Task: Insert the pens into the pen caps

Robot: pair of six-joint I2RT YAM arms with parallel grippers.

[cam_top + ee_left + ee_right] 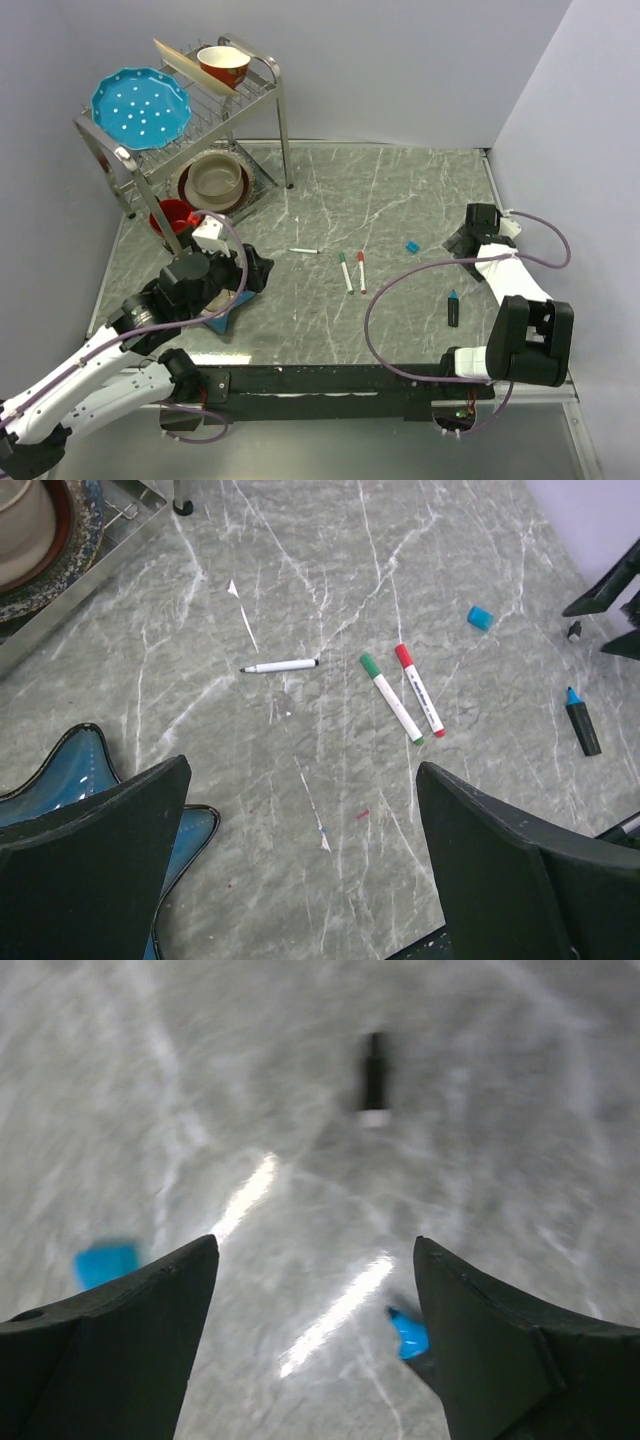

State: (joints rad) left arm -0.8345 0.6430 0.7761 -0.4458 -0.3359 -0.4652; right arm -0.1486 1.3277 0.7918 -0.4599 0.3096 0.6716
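An uncapped white pen (303, 250) (280, 665) with a black tip lies mid-table. Beside it lie two white pens side by side, one wearing a green cap (345, 271) (390, 697), the other a red cap (361, 271) (420, 690). A loose blue cap (411, 246) (480, 617) (105, 1262) and a small black cap (574, 631) (373, 1078) lie near my right gripper (462, 240) (315, 1242). It hangs open over bare table, in a blurred view. The blue tip of a dark thick pen (453, 308) (582, 723) (408, 1332) shows by its right finger. My left gripper (255, 270) (302, 768) is open and holds nothing.
A metal dish rack (255, 95) at the back left holds a blue plate (140, 107) and bowls. A red cup (172, 215) stands by it. A blue star-shaped dish (60, 780) lies under my left gripper. Walls close the back and right.
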